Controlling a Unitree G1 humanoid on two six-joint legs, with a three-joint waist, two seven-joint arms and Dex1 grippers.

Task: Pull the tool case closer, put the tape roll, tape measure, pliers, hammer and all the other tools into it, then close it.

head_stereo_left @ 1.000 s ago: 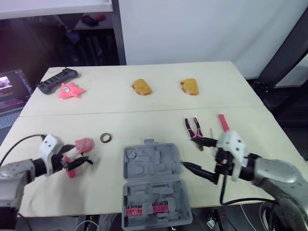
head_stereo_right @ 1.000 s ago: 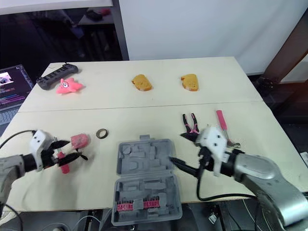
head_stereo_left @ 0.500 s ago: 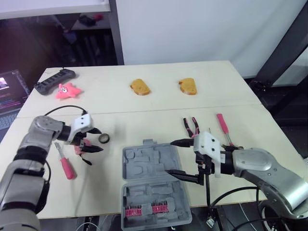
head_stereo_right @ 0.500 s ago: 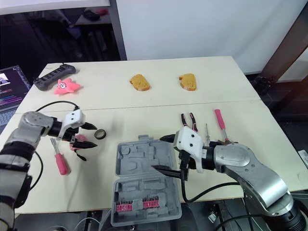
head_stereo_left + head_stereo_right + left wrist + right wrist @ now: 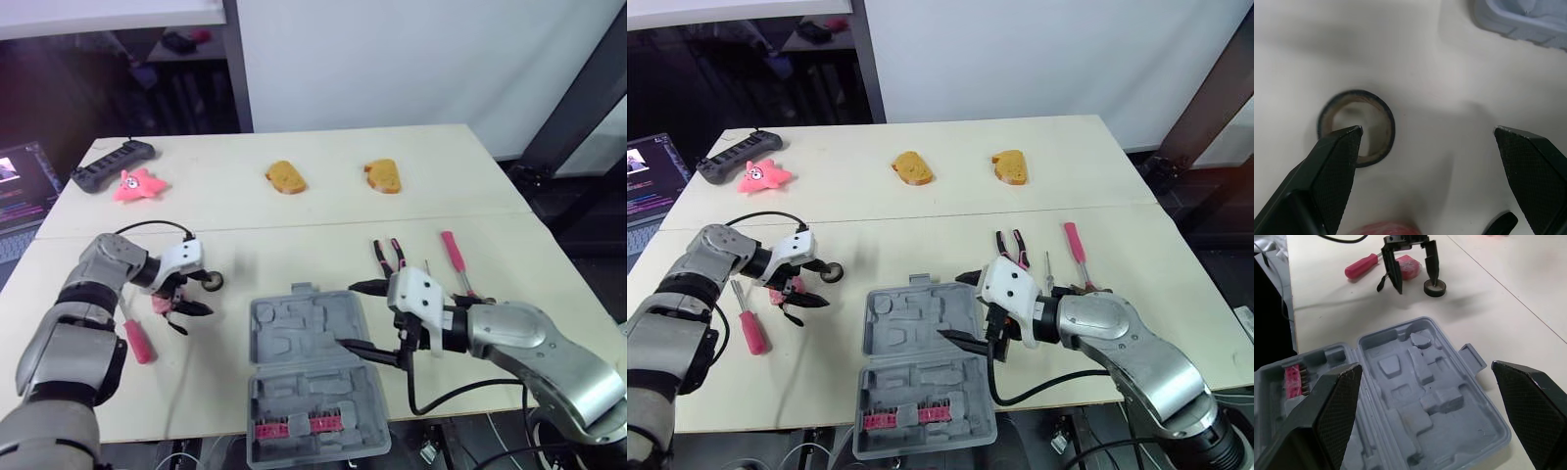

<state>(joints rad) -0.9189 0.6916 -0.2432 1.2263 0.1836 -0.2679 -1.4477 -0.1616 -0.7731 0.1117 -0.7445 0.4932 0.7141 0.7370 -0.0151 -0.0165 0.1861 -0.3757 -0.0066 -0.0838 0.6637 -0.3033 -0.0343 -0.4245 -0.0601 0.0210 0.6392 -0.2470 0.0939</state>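
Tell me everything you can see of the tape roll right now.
The tape roll is a small dark ring with a brownish inner wall and open centre, lying flat on the cream table, apart from the open grey tool case. The left gripper hangs open over it, one finger above its rim; whether they touch is unclear.

I see the tool case (image 5: 1420, 382) as grey moulded plastic, matt, with a slightly grainy skin. The tape roll (image 5: 1386, 120) looks dull black outside with a brownish, cardboard-like core. The pads (image 5: 1334, 166) of my left gripper (image 5: 1426, 131) are black with a fine knurled grain. The table (image 5: 294, 215) is pale, smooth and matt; the screwdriver (image 5: 135, 340) handle reads as pink plastic, faintly shiny
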